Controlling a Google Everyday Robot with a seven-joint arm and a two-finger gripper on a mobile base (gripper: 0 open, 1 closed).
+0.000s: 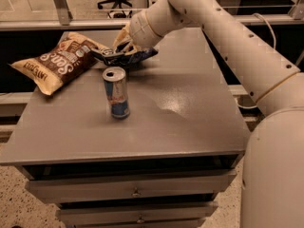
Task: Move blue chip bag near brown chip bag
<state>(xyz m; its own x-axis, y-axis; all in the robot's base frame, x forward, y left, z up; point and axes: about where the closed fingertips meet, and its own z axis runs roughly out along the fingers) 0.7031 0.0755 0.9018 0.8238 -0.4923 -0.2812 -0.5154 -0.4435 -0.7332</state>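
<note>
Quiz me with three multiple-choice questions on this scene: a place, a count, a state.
1. Where is the pincer? A) beside the large puffy brown chip bag; B) at the front edge; C) out of view.
2. Blue-and-silver drink cans on the grey metal table? A) none; B) one; C) three.
3. The small dark blue foil chip bag is: A) under a can; B) lying alone; C) gripped by the pincer.
Key: 1A, it hangs next to that bag; 2B, one stands mid-table; 3C, the pincer holds it.
</note>
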